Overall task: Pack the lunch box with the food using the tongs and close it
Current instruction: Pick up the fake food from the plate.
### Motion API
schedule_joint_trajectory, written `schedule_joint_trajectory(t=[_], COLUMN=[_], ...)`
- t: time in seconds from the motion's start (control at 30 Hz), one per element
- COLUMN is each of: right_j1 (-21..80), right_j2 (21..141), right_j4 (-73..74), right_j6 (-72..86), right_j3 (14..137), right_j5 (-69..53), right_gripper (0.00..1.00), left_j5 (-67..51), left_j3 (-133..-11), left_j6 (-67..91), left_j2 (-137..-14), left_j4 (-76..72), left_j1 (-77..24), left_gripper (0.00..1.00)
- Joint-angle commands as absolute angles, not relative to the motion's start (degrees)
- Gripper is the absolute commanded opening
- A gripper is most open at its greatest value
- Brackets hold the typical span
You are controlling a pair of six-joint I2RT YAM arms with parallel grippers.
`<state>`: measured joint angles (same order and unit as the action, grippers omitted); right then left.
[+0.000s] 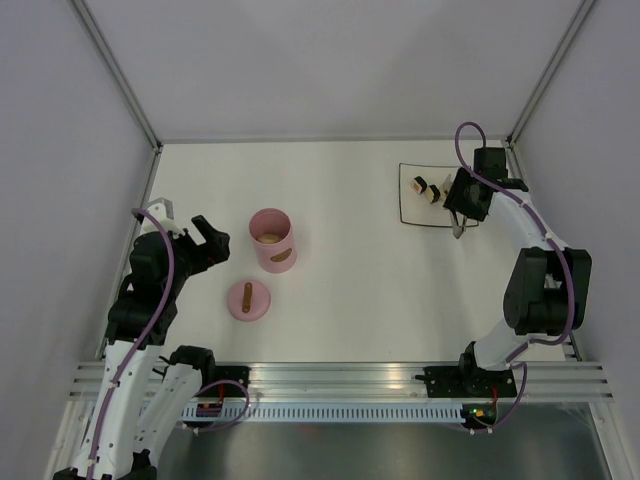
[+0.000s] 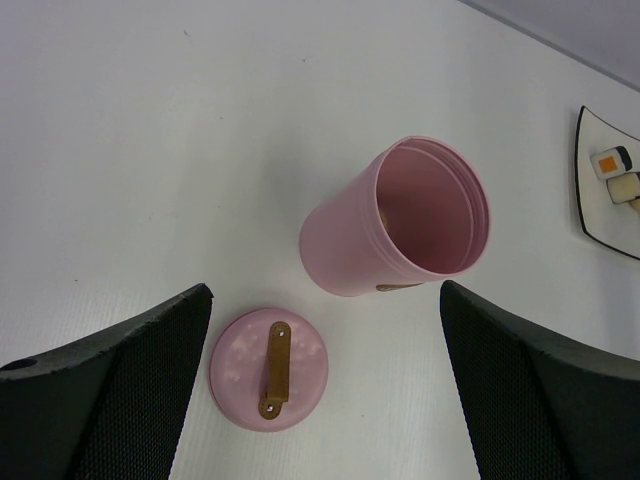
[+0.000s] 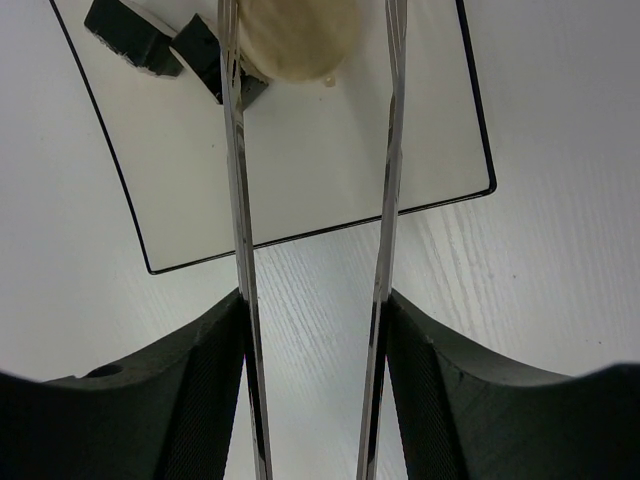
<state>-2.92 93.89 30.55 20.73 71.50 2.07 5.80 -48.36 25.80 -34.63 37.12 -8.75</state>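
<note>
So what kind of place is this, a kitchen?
Probably not: it looks like a robot lab booth. A white table, plain grey walls on a metal frame, and two robot arms bolted to a rail.

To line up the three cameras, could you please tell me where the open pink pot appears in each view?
Top external: the pink pot stands left of centre, just beyond its lid.
Left wrist: the pot is right of centre, with its open mouth facing the camera.
Right wrist: not in it.
Shared landmark: the dark-edged plate, upper right from above, at the right edge of the left wrist view, and filling the upper half of the right wrist view.
</note>
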Motion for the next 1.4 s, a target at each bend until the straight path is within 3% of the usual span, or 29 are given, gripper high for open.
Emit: schedule_joint_trajectory(t=[0.0, 1.1, 1.2, 1.37], right_j1=[-3.25, -4.75, -4.83, -4.75], right_j2=[94.83, 99.23, 99.84, 100.81], right_j4=[28.74, 26.54, 26.37, 25.93], right_j6=[20.48, 24.08, 24.43, 24.35], right_j3=[71.1, 72.95, 73.04, 73.12], right_j5=[0.79, -5.27, -5.97, -7.47], right_gripper=[0.61, 0.65, 0.62, 0.48], left_j5=[5.19, 5.27, 5.36, 5.54], left_j3=[-47.9, -47.9, -47.9, -47.99], left_j6=[23.55, 23.55, 23.55, 23.55], left_j2=[-34.89, -35.16, -35.16, -35.16], left_j4=[34.89, 34.98, 34.89, 34.89], left_j1=[-8.96, -8.96, -8.96, -8.96], left_gripper=[1.0, 1.0, 1.0, 1.0])
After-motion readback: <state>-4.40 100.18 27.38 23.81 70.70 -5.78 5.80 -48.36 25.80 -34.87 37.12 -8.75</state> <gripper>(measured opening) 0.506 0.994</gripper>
